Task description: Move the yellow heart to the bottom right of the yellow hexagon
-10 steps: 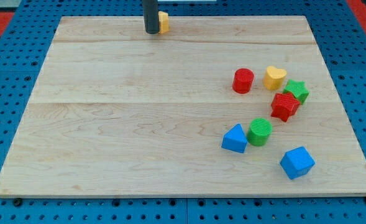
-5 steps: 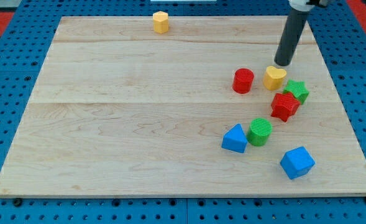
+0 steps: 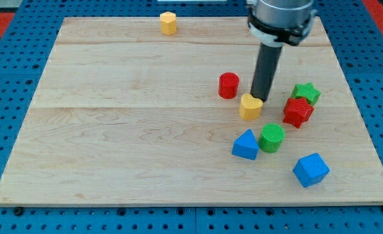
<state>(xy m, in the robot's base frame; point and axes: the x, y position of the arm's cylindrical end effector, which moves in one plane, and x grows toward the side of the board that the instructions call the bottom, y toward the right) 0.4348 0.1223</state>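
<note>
The yellow heart (image 3: 250, 107) lies right of the board's middle. My tip (image 3: 260, 99) touches its upper right edge. The yellow hexagon (image 3: 168, 23) sits far off at the view's top edge, left of the rod. The heart is well below and to the right of the hexagon. The rod rises from the tip to the arm's grey end at the view's top.
A red cylinder (image 3: 228, 85) stands just up-left of the heart. A green star (image 3: 305, 93) and a red star (image 3: 298, 111) lie to its right. A green cylinder (image 3: 272, 138), a blue triangular block (image 3: 246, 145) and a blue cube (image 3: 310, 169) lie below.
My tip moved down and left, pushing the yellow heart down-left. The red cylinder shifted left. Earlier the tip crossed from beside the hexagon to the heart.
</note>
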